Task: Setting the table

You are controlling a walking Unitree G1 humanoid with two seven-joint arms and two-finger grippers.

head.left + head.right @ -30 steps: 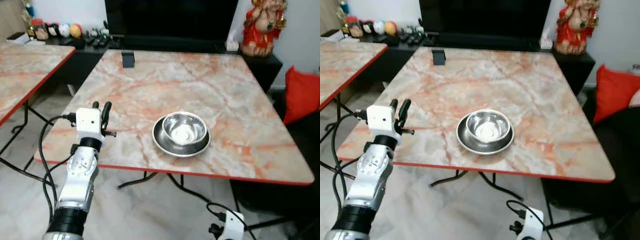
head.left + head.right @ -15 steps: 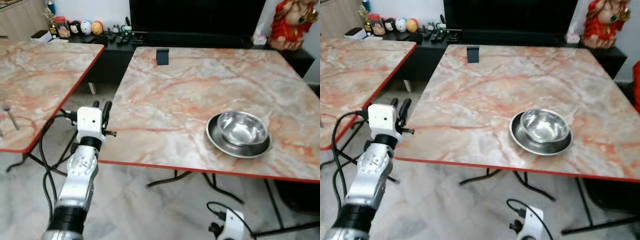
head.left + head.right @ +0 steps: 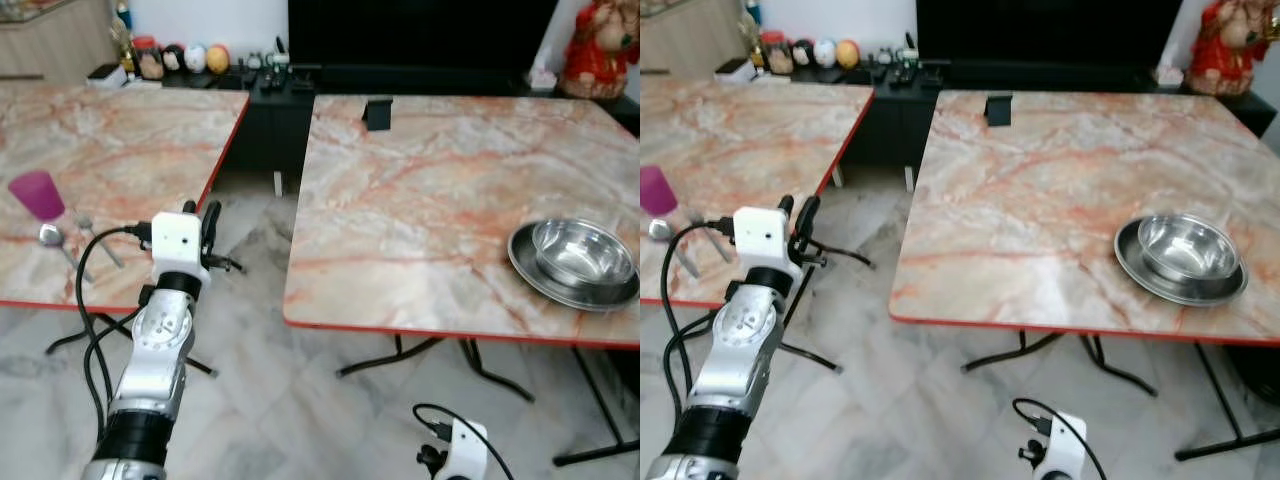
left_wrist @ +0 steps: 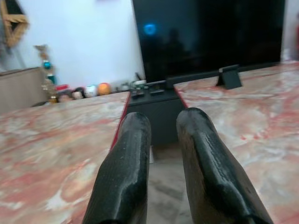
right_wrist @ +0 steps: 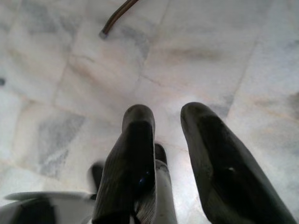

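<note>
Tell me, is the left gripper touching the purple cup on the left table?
Apart. In the left eye view, the left gripper hangs over the floor beside the table, while the purple cup stands further along the tabletop with cutlery between them.

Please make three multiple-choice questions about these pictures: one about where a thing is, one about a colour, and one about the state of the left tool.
1. Where is the steel bowl?
A. on a plate on the right table
B. on the floor
C. on the left table

2. What colour is the cup on the left table?
A. green
B. purple
C. white

3. How is the left tool?
A. gripping a spoon
B. holding the cup
C. empty, raised between the tables

Answers:
1. A, the bowl sits in the plate near the right table's edge.
2. B, it looks purple.
3. C, nothing lies between its fingers.
</note>
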